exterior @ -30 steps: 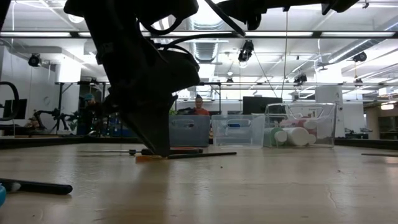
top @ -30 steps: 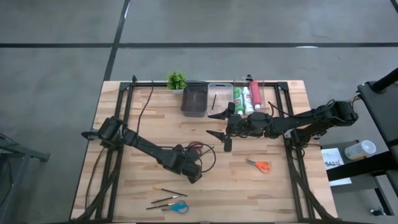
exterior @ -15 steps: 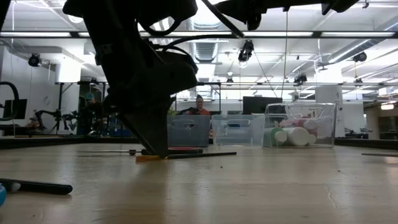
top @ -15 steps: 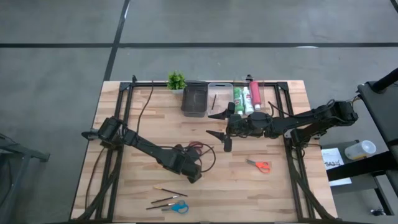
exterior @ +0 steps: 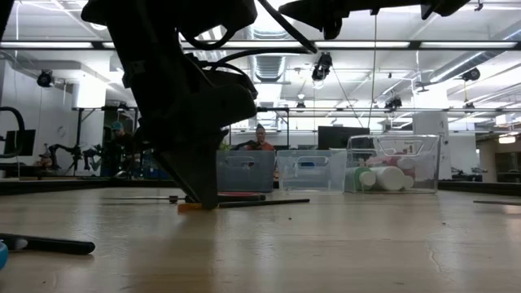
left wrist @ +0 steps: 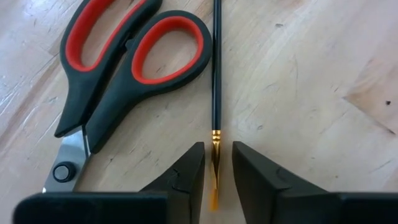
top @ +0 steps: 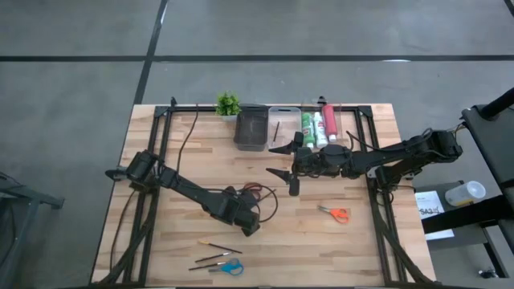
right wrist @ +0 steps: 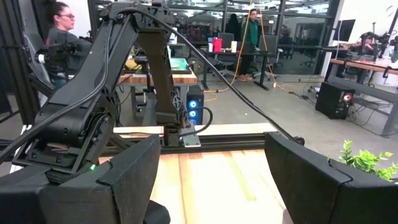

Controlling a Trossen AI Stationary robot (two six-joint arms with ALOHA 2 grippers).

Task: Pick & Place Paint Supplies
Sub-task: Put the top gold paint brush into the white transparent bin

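My left gripper (top: 244,205) (left wrist: 216,177) points down at the table's middle, open by a narrow gap. Its fingers stand on either side of a thin dark brush (left wrist: 216,74) at the orange bristle end (left wrist: 214,193), without touching it. The brush (exterior: 260,201) lies flat, its handle running toward the table's right. Red-handled scissors (left wrist: 118,56) (top: 254,190) lie flat just beyond it. My right gripper (top: 281,160) (right wrist: 211,186) hangs wide open above the table, in front of the bins. Green, white and pinkish-red tubes (top: 319,124) lie in a clear bin.
A dark grey bin (top: 250,128) and a clear bin (top: 283,122) stand at the far edge beside a small potted plant (top: 228,103). Orange scissors (top: 333,213) lie right of centre. Blue scissors (top: 231,267) and more brushes (top: 217,247) lie near the near edge.
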